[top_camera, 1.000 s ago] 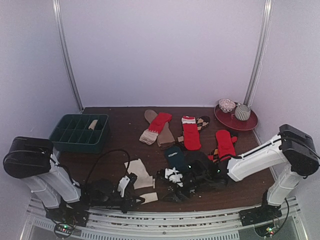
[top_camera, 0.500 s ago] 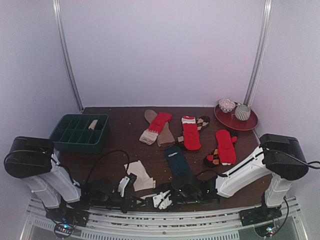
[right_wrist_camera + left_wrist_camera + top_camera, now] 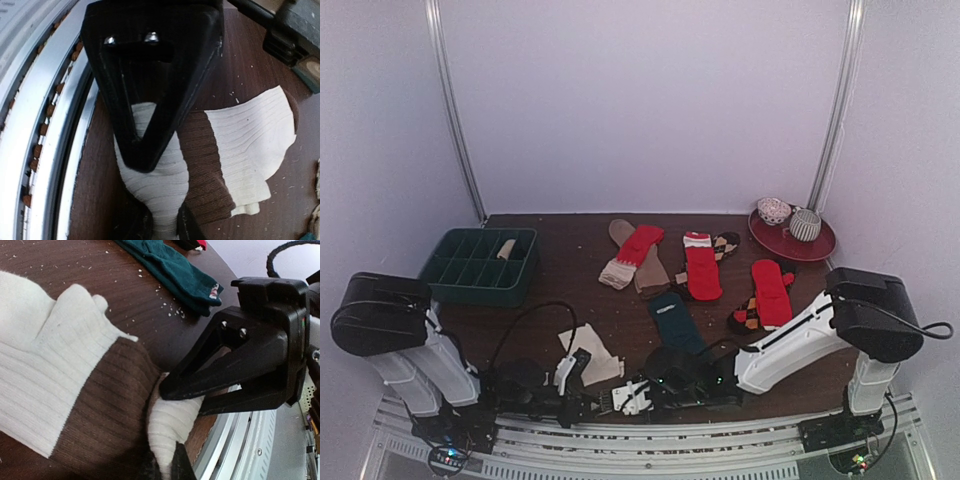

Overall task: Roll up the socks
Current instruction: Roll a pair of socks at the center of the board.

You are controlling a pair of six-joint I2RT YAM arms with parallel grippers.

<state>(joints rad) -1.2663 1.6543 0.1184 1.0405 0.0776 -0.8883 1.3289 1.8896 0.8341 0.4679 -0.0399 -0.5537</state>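
Both grippers hold one cream sock (image 3: 50,370) at the near edge of the table (image 3: 560,290). The left gripper (image 3: 165,472) pinches its twisted end, and the right gripper (image 3: 147,150) sits clamped narrow on the same twist just beside it. The sock's flat, brown-banded rest spreads farther in; a teal sock (image 3: 675,320) lies beyond, to the right.

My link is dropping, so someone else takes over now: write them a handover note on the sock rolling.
Left gripper: shut on the twisted near end of the cream sock.
Right gripper: shut on the same end, opposite.
That sock otherwise lies flat, unrolled.
Teal sock and red socks lie flat mid-table.
Done: one beige bundle in the green tray.
Left: roll this sock and the rest.
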